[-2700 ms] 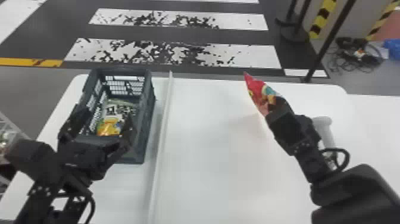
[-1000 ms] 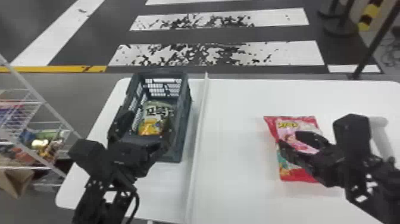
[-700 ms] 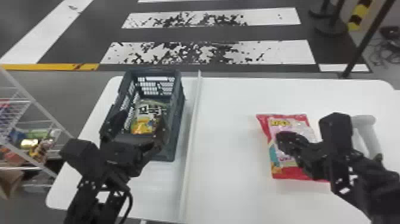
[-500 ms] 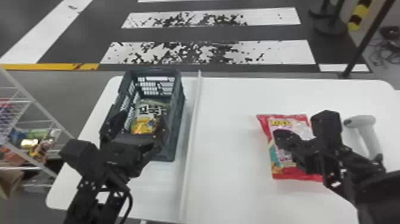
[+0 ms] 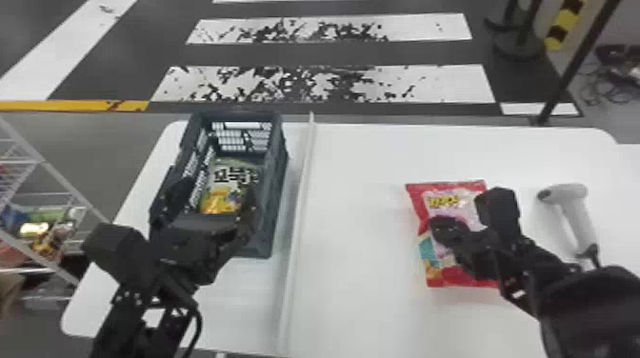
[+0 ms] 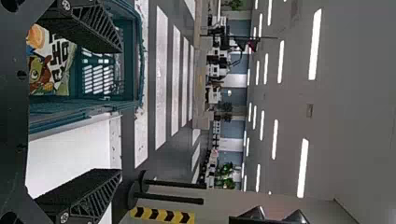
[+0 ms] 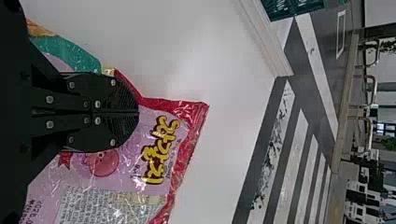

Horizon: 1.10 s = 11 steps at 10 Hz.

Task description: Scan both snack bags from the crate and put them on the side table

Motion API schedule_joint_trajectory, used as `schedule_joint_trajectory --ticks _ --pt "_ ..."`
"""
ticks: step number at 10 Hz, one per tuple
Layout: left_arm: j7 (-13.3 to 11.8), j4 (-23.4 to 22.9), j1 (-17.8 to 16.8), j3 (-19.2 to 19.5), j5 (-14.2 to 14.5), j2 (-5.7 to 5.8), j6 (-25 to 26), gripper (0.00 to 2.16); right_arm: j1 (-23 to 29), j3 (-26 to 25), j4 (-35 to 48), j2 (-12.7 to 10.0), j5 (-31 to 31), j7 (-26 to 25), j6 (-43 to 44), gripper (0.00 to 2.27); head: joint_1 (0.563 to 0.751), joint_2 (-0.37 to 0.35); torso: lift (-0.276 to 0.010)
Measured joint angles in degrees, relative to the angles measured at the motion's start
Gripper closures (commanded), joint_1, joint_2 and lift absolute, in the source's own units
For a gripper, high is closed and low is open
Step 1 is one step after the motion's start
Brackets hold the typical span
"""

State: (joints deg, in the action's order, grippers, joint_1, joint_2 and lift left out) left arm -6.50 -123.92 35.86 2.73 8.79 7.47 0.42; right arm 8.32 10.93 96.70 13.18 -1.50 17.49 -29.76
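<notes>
My left gripper (image 5: pixel 214 193) stands open at the near part of the dark crate (image 5: pixel 277 190), one finger over the inside. A green, white and yellow snack bag (image 5: pixel 223 202) lies in the crate. In the left wrist view, the fingers of the left gripper (image 6: pixel 119 111) are wide apart, and part of that snack bag (image 6: pixel 53 63) shows. The red and pink snack bag (image 5: pixel 419 197) lies flat on the white table, partly covered by my right gripper (image 5: pixel 439 227). Seen from the right wrist, the right gripper (image 7: pixel 139 112) is shut over the snack bag (image 7: pixel 159 135), fingers meeting with nothing visible between them.
A white handheld scanner (image 5: pixel 578 214) lies to the right of the red bag, close to the right arm. A raised white strip (image 5: pixel 297 223) runs along the table (image 5: pixel 362 190) beside the crate. A wire rack (image 5: pixel 45 166) stands at the left.
The red bag was tilted up at the right gripper; now it lies flat on the table. The right gripper came down over it, and its arm has since shifted slightly, uncovering the scanner.
</notes>
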Motion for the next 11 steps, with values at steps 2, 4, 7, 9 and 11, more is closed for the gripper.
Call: schedule_joint_trajectory --ticks 2,4,7,9,11 --pt "0.0 -0.19 0.08 0.0 0.0 0.06 -0.01 0.08 0.55 -0.38 0.77 -0.08 0.3 0.0 1.01 2.25 0.695 0.088 -0.087" --pt "-0.01 -0.42 0.28 0.0 0.0 0.09 0.02 0.08 2.66 -1.8 7.6 -0.06 2.11 0.0 0.46 2.25 0.695 0.096 -0.087" --pt "-0.1 -0.8 0.49 0.0 0.0 0.28 0.07 0.08 2.01 -1.62 9.41 -0.32 4.64 0.47 1.42 2.25 0.695 0.11 -0.087" --pt "-0.13 -0.88 0.56 0.01 0.0 0.35 0.08 0.08 -0.73 1.4 4.96 -0.51 4.5 1.19 1.4 2.25 0.695 0.139 -0.087" --pt "-0.16 -0.96 0.73 0.1 0.0 0.43 0.07 0.08 -3.47 4.17 -0.19 -0.89 3.66 1.24 1.24 2.25 0.695 0.156 -0.087"
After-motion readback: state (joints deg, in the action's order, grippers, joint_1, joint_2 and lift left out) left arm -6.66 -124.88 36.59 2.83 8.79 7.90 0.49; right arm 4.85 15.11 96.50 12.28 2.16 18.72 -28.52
